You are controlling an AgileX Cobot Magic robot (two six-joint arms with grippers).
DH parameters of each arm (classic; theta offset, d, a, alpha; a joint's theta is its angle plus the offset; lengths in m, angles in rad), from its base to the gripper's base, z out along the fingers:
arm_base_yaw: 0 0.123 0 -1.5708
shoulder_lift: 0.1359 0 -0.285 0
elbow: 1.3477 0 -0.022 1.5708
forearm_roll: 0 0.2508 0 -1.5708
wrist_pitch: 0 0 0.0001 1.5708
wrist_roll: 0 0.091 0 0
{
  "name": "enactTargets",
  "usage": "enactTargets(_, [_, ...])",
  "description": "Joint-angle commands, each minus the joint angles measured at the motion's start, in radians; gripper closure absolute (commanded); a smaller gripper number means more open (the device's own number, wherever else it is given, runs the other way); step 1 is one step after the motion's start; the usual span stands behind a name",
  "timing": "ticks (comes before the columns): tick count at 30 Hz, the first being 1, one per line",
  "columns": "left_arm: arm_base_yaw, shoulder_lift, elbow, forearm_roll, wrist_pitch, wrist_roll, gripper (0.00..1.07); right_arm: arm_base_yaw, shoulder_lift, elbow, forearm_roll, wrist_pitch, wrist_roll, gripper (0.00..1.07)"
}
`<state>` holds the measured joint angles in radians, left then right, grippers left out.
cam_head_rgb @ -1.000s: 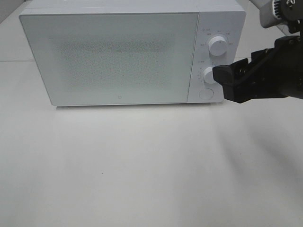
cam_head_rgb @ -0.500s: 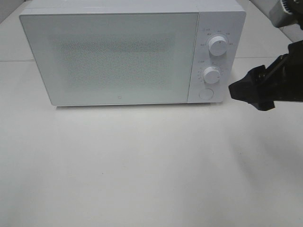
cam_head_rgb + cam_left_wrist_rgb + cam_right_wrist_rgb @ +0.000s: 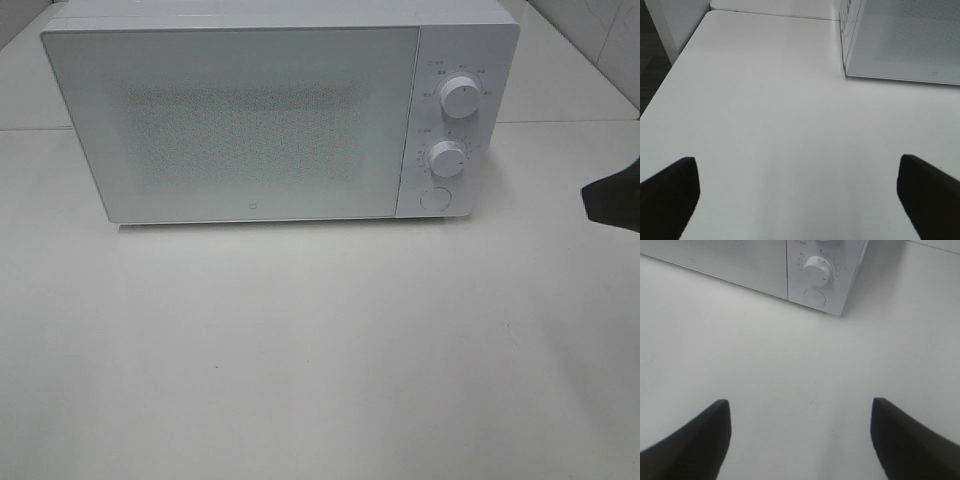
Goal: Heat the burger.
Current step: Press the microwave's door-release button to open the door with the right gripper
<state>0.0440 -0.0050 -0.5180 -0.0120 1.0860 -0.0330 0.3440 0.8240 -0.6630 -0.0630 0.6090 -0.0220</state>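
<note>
The high view takes in the whole white microwave point(image 3: 250, 120) standing at the back of the pale worktop point(image 3: 300, 350), its door point(image 3: 230, 115) shut flat. On the panel to the right of the door are an upper knob point(image 3: 459, 97), a lower knob point(image 3: 447, 158) and a round button point(image 3: 434, 198). Of the arms, this view catches only a dark tip of the right pincer point(image 3: 612, 200) at the right edge, well clear of the panel; the left arm does not show in it.

The right wrist view gives what the high view lacks: the right pincer's two dark fingers point(image 3: 695, 445) stand wide apart with bare worktop between them, holding and touching nothing. Beyond them it looks towards the microwave's front corner with the lower knob point(image 3: 817, 271) and the round button point(image 3: 815, 298).

The left wrist view shows the left pincer point(image 3: 796, 160) likewise spread wide and empty, its fingers point(image 3: 667, 195) above bare worktop, pointing along the surface towards the microwave's left front corner point(image 3: 846, 70).

The burger appears in no view. The door's panel is clouded, so I cannot tell whether the burger sits inside.
</note>
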Motion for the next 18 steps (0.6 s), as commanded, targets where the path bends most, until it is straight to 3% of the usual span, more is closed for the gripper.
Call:
enactTargets(1, [0.003,-0.010,0.003,0.000,-0.017,0.001,0.07,-0.002,-0.133,-0.010,-0.005,0.085,0.012,0.31])
enactTargets(10, [0.003,-0.010,0.003,0.000,-0.017,0.001,0.07,-0.098,-0.444,-0.009,-0.003,0.247,0.056,0.31])
enactTargets(14, [0.003,-0.010,0.003,0.000,-0.017,0.001,0.07,-0.104,-0.522,-0.009,-0.015,0.264,0.084,0.31])
enactTargets(18, [0.003,-0.010,0.003,0.000,-0.017,0.001,0.07,-0.168,-0.609,-0.009,-0.031,0.319,0.100,0.31])
